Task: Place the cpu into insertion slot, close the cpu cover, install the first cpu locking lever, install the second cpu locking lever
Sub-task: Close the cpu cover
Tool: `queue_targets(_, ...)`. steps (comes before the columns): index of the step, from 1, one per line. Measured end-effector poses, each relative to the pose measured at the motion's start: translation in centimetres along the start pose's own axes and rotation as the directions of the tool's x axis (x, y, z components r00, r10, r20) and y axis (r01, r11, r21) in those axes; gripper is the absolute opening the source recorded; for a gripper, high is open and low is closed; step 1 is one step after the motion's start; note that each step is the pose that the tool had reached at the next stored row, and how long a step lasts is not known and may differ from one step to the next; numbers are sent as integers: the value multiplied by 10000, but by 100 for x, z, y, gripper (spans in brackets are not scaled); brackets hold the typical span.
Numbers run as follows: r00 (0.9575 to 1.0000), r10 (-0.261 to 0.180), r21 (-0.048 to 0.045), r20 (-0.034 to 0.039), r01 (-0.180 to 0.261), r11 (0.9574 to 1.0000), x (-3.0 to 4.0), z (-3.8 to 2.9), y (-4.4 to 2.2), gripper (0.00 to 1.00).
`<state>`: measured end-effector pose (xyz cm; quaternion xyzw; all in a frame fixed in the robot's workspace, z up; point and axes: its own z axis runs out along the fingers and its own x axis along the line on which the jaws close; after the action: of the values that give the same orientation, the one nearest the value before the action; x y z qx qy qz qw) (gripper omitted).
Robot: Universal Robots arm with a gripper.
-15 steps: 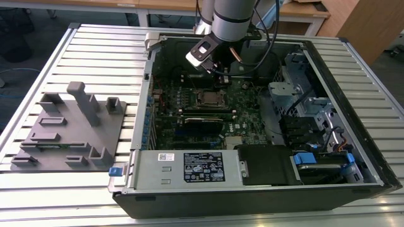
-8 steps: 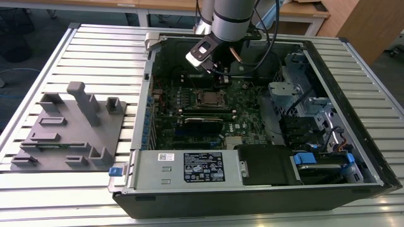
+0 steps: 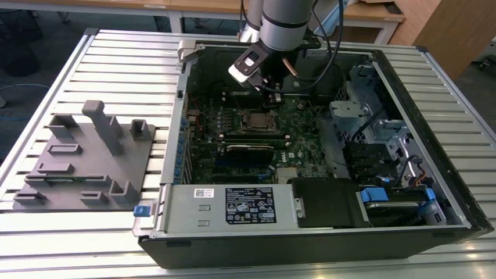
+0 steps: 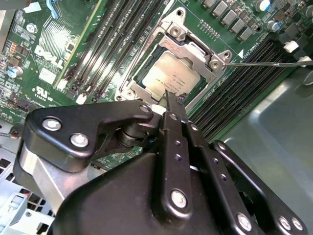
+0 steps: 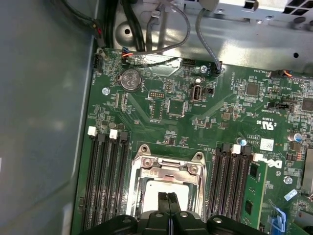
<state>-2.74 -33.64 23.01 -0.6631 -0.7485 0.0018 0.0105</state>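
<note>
The black two-fingered claw (image 4: 169,98) hangs empty, its slim fingertips pressed together, just above the flat square silver-grey cpu (image 4: 166,77). The cpu sits in the square dark insertion slot (image 4: 139,84), with the thin silvery cpu cover (image 4: 193,49) lying over its edges. Long black memory slots (image 5: 105,181) crowd both sides. The open black computer case (image 3: 310,253) rests on the ribbed aluminium bench (image 3: 116,58). A grey moulded fixture (image 3: 78,157) lies by the bench's edge at the exterior view's left.

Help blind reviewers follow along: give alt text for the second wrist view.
The shut gripper points at the edge of the cpu, which lies under the lowered cpu cover on a green circuit board.
</note>
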Motion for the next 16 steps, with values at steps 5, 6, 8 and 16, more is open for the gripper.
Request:
queue_targets(5, 9996, -269, 3, 0, 269, 9996, 0, 1, 0, 10)
queue_targets(6, 9996, -269, 3, 1, 269, 9996, 0, 1, 0, 10)
queue_targets(8, 9996, -273, 3, 0, 273, 9996, 0, 1, 0, 10)
queue_targets(16, 9994, -349, 4, 1, 349, 9994, 0, 1, 0, 10)
